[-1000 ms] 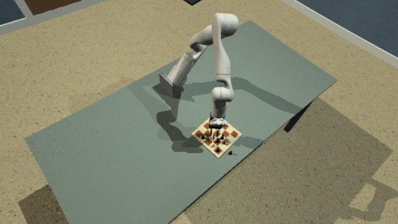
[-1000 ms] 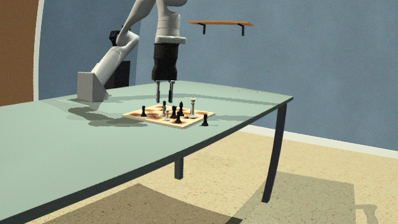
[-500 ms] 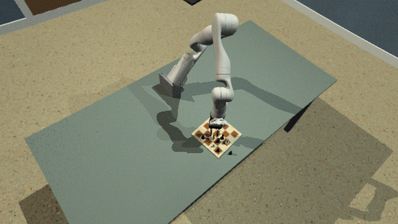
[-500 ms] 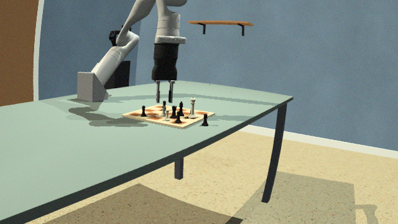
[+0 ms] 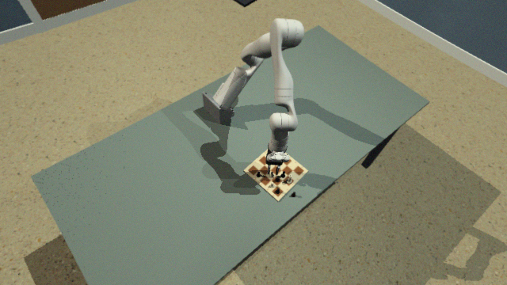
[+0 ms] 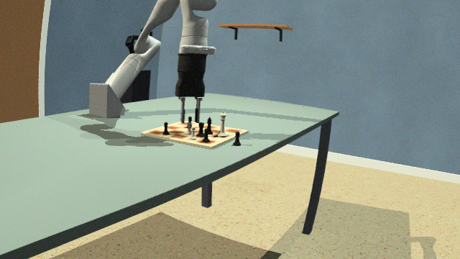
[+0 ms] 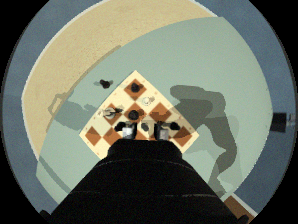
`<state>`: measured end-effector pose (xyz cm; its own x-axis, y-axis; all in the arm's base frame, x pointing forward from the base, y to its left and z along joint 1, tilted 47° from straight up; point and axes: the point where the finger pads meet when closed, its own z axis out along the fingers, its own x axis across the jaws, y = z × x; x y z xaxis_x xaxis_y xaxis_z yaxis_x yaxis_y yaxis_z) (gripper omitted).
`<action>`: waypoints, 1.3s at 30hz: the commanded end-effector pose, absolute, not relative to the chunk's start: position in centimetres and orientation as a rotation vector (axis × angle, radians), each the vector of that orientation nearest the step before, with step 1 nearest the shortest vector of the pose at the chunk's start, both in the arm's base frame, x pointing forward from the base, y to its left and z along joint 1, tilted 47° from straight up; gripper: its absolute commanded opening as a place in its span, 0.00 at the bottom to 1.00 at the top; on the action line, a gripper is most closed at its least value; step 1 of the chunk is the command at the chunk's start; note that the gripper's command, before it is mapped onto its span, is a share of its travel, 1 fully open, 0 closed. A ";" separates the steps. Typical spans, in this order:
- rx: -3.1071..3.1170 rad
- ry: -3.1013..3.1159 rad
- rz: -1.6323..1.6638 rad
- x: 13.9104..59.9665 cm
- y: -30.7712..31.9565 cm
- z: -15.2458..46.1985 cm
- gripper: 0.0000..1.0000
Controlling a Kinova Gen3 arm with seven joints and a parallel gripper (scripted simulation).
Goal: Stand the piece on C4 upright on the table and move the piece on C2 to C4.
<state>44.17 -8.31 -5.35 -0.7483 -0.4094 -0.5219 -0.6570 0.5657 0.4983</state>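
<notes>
Just below the fingers: chessboard (image 5: 303, 171) (image 6: 238, 131) (image 7: 192, 135), C2/C4 labels unreadable. Gripper (image 5: 273, 172) (image 6: 190, 121) (image 7: 145, 128) open, grasping nothing. Farther from the fingers, off the board's edge: black pawn (image 5: 293, 194) (image 6: 236, 139) (image 7: 104, 83), upright on table (image 5: 158, 222) (image 6: 108, 180) (image 7: 220, 55).

A wooden shelf (image 6: 255, 26) hangs on blue wall (image 6: 359, 72) (image 5: 467, 32).
</notes>
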 end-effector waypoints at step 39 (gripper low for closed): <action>-0.858 2.454 0.993 44.7 -6.5 -6.8 0.68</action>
